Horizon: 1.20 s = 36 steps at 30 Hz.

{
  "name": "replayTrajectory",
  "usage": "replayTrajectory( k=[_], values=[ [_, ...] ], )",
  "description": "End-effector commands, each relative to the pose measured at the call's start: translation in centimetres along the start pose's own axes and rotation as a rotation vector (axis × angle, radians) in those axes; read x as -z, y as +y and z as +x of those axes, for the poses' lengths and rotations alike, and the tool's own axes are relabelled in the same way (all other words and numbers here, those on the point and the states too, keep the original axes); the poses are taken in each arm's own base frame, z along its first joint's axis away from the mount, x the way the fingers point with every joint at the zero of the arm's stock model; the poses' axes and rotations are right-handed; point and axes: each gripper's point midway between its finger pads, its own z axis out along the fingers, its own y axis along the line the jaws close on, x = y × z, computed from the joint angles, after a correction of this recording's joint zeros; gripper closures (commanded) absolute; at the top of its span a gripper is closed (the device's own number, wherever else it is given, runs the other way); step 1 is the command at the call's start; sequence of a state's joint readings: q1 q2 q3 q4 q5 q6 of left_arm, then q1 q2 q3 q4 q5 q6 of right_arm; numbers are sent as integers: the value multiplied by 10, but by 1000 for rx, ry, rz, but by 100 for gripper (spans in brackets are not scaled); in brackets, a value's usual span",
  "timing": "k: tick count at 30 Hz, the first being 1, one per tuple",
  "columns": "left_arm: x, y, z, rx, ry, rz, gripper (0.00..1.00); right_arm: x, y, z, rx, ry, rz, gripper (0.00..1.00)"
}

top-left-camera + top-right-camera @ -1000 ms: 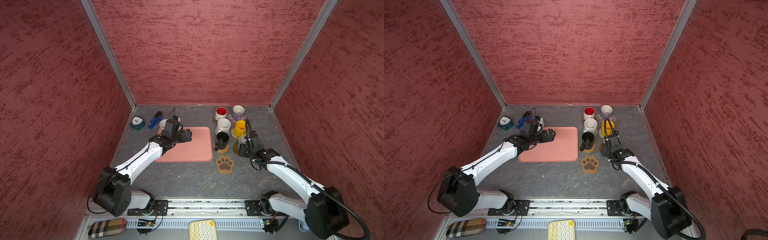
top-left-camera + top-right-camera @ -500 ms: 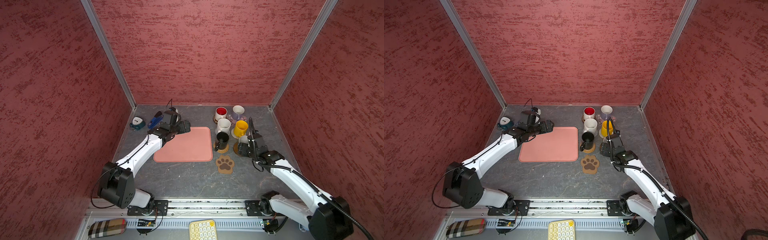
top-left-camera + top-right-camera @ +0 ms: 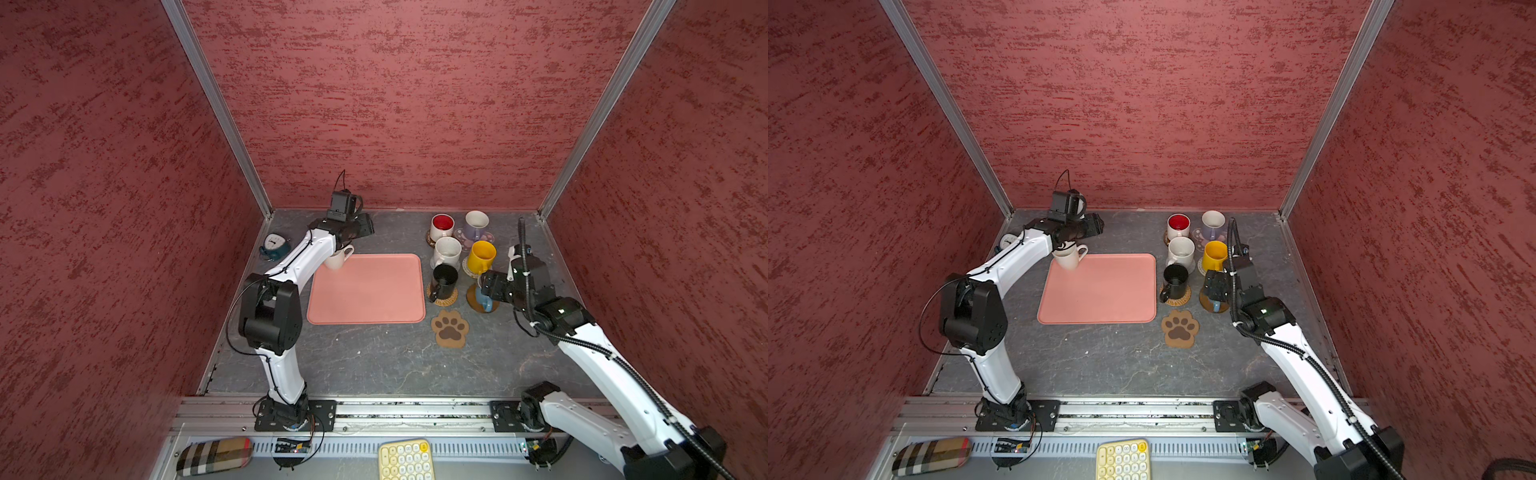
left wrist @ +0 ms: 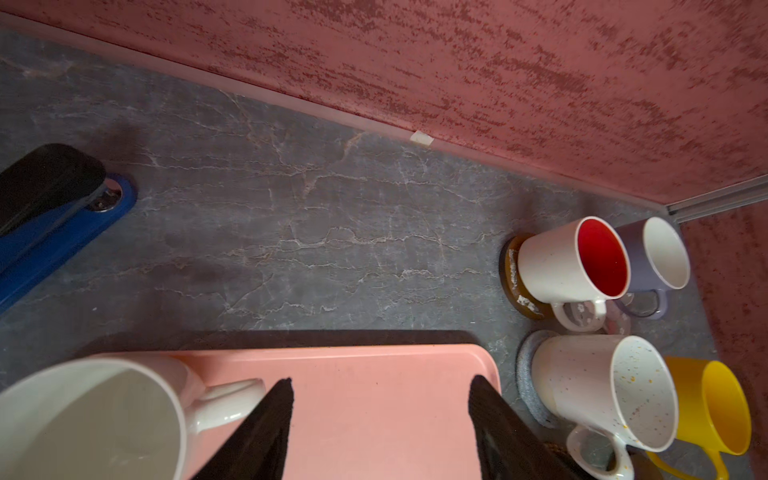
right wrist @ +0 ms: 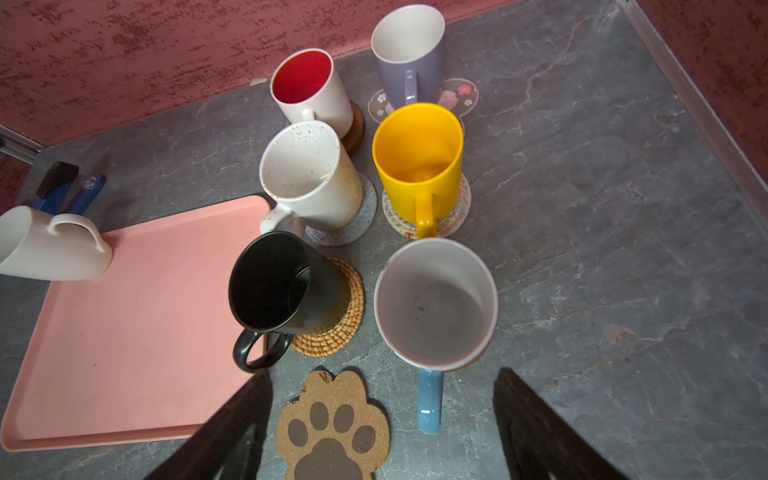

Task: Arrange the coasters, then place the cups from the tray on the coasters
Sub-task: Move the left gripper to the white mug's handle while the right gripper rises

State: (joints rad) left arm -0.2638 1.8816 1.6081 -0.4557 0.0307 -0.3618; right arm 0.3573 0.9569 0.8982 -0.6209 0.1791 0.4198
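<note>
The salmon tray (image 3: 365,291) (image 3: 1096,291) holds only a plain white cup (image 3: 338,258) (image 3: 1068,256) (image 4: 91,415) at its far left corner. My left gripper (image 3: 362,230) (image 4: 382,380) hovers open over the tray's far edge, with the cup's handle (image 4: 226,405) just outside one finger. To the right of the tray, the other cups stand on coasters. My right gripper (image 3: 488,286) (image 5: 383,374) is open, and the light blue cup (image 5: 434,303) has its handle untouched between the fingers. The paw-print coaster (image 3: 450,328) (image 5: 332,432) lies bare.
The black cup (image 3: 444,279) stands on a rattan coaster (image 5: 345,316), with the yellow (image 3: 481,257), speckled (image 3: 446,251), red-inside (image 3: 441,226) and lavender (image 3: 476,224) cups behind. A blue stapler (image 4: 54,216) and a small clock (image 3: 274,245) lie at the back left. A keypad (image 3: 405,459) lies by the front rail.
My left gripper has swung from over the tray toward the back wall, and its jaws have narrowed. The right jaws have widened around the light blue cup's handle.
</note>
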Motion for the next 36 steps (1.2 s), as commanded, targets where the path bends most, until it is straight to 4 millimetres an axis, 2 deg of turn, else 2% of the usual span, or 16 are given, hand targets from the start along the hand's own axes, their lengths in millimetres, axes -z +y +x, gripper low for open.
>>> replayTrajectory(
  k=[1,7,11,18,30,36],
  values=[
    [-15,25,-7,8,29,-78,43,9,11,-11,26,-6,-39,16],
    [-43,50,-16,35,45,-150,55,2,25,-15,48,4,-88,16],
    [-57,50,-18,21,58,-157,60,-2,32,-17,54,1,-115,16],
    [-77,56,3,12,120,-207,66,-3,39,-19,60,-4,-149,16],
    [-70,62,47,6,169,-248,69,1,46,-17,73,-7,-193,15],
    [-58,62,59,16,163,-244,69,1,47,-13,78,1,-206,16]
  ],
)
